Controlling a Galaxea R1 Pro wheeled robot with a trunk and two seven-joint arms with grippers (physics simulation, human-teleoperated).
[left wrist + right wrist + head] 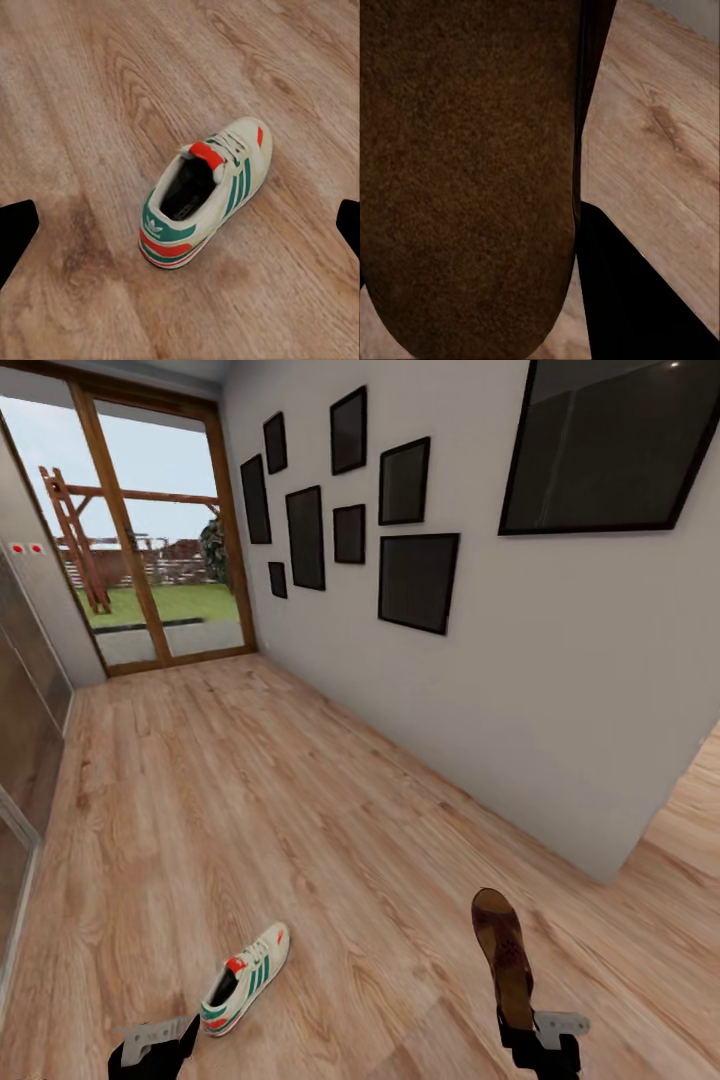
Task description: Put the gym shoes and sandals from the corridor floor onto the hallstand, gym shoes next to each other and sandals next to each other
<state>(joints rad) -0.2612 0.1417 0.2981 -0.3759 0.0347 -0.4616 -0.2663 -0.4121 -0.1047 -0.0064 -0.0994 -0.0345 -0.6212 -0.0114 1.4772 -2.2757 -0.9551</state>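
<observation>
One gym shoe point(245, 978) lies on its sole on the corridor floor point(250, 810), cream with green stripes and red patches. My left gripper point(152, 1054) hangs just short of its heel, open; in the left wrist view the gym shoe point(206, 191) sits between the wide-spread fingertips point(15, 232), untouched. My right gripper point(530, 1032) is shut on one dark-brown sandal point(503, 950) at its heel end, held off the floor and pointing away from me. The sandal's brown footbed point(465, 172) shows close up in the right wrist view. The hallstand is out of view.
A grey wall point(480, 690) with several black frames runs along the right and ends at a corner point(610, 875) with more floor beyond. A wood-framed glass door point(150, 530) closes the far end. Glass panels point(25, 720) line the left.
</observation>
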